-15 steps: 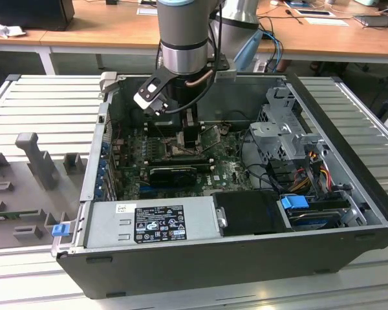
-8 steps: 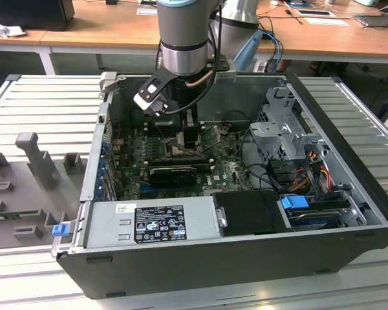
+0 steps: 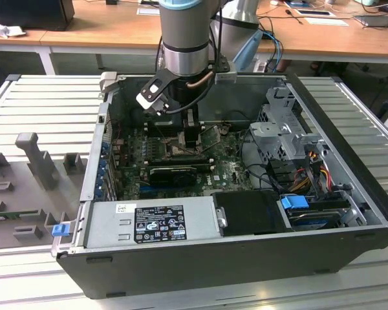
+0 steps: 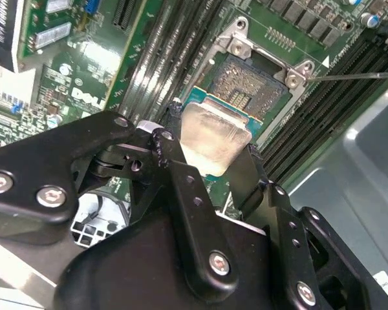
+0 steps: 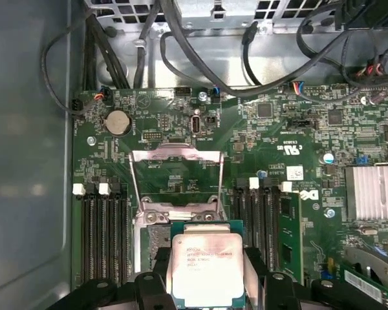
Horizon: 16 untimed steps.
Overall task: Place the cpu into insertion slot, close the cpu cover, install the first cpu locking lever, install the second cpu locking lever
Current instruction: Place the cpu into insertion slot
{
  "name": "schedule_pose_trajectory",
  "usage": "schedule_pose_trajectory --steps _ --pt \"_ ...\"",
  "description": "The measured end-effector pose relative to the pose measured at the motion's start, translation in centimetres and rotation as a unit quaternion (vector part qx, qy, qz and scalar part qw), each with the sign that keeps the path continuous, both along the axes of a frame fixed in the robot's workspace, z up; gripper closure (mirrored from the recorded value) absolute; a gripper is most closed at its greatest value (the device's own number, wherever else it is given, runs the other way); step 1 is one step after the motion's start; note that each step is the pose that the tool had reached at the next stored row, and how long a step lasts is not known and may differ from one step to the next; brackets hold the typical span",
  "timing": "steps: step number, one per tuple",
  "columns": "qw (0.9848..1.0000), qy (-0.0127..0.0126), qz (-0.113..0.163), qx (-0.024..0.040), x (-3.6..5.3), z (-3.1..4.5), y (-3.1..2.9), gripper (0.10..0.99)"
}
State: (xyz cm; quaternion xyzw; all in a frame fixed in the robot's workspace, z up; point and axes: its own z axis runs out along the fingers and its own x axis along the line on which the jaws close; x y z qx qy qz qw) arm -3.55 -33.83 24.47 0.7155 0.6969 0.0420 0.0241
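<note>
Second wrist view first: the cpu (image 4: 213, 139) is clamped by its edges between the fingers of the gripper (image 4: 210, 147), pale face up. It is held over the near edge of the insertion slot (image 4: 249, 90) and is not yet seated. In the first wrist view the cpu cover (image 5: 174, 154) is seen standing open beyond the slot, green board showing through its window. In the exterior view the gripper is found inside the computer case (image 3: 349, 168), at about one o'clock from the grey power supply (image 3: 149, 219).
</note>
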Motion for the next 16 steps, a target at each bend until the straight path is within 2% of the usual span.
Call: schedule_pose_trajectory --steps 5,7,9,16 --pt "1.0 -0.0001 0.001 0.0005 -0.19 -0.81 0.31 0.557" --pt "1.0 0.0 0.002 0.0006 -0.49 -0.92 0.3 0.557" --pt "1.0 -0.0001 0.003 0.0011 -1.17 -1.07 0.31 0.557" --pt "1.0 0.0 0.004 0.001 -1.97 -1.18 0.31 0.557"
